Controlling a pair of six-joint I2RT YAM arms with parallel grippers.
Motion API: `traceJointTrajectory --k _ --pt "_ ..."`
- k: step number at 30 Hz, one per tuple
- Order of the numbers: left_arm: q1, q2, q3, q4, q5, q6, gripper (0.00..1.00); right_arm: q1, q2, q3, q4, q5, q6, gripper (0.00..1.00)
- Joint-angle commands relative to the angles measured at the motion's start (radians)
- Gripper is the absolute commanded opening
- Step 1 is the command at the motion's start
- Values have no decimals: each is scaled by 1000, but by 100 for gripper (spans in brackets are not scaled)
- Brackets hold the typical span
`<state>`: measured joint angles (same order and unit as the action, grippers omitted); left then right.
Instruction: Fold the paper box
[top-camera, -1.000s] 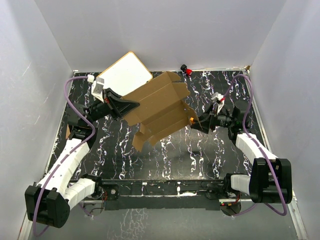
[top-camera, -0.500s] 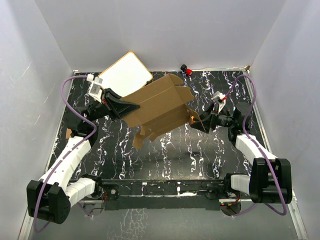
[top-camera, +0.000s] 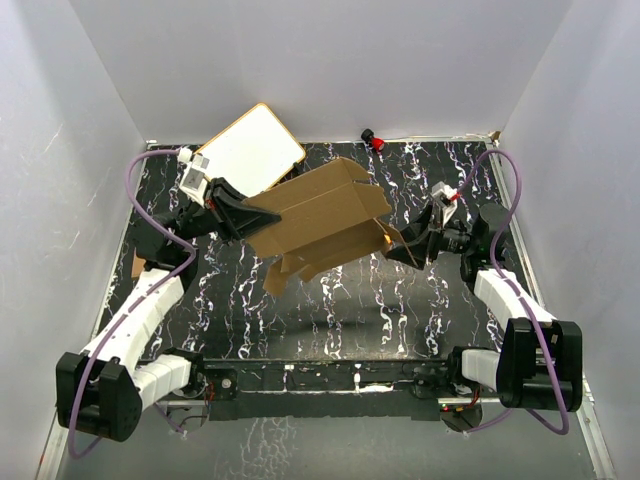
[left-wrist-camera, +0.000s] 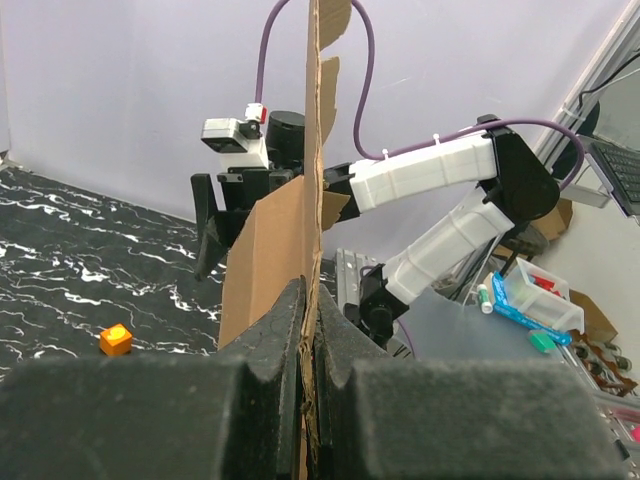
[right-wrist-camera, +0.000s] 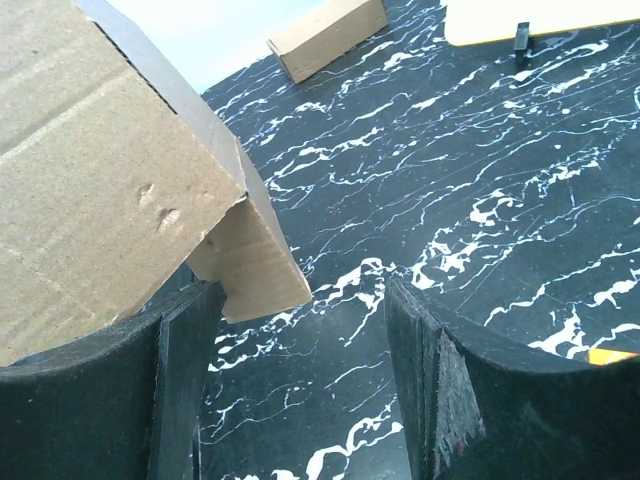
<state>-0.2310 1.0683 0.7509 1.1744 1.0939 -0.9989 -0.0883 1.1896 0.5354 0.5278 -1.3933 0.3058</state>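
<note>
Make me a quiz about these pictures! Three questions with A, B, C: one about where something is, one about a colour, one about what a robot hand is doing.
1. Where is the white board?
A) at the back left, behind the paper box
B) at the near edge, by the arm bases
C) at the front right

2. What colour is the little cube on the table?
A) green
B) orange
C) pink

3. What is the left gripper doing?
A) wide open
B) out of view
C) shut on the paper box

Answers: 1 A, it stands at the back left; 2 B, the left wrist view shows it orange; 3 C, its fingers pinch the cardboard edge.
</note>
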Motion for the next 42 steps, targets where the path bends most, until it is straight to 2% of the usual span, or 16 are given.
traceJointTrajectory --k 1,5,8,10,19,21,24,30,37,40,42 --pt "2 14 32 77 33 -34 0 4 -21 45 80 -91 -2 71" --pt "2 57 37 176 49 -118 0 54 -22 58 29 -166 -45 67" --pt "2 86 40 234 55 -162 0 69 -24 106 -206 -186 -237 56" --pt "2 98 41 259 56 -178 0 71 -12 128 -250 -203 -270 48" --pt "3 120 43 303 52 -191 0 81 1 136 -269 -217 -274 23" --pt "2 117 46 285 52 -172 0 81 4 140 -277 -220 -276 15" --pt "4 102 51 215 47 -112 0 81 2 143 -285 -226 -281 8" --pt "5 37 67 -64 -6 104 0 81 -2 144 -300 -206 -288 8" --pt "6 -57 97 -522 -177 486 0 69 33 139 -289 -48 -228 8" --pt "7 -50 68 -524 -215 473 0 68 53 122 -250 -8 -179 10" --pt "7 -24 36 -439 -221 385 0 70 64 99 -192 -22 -113 25"
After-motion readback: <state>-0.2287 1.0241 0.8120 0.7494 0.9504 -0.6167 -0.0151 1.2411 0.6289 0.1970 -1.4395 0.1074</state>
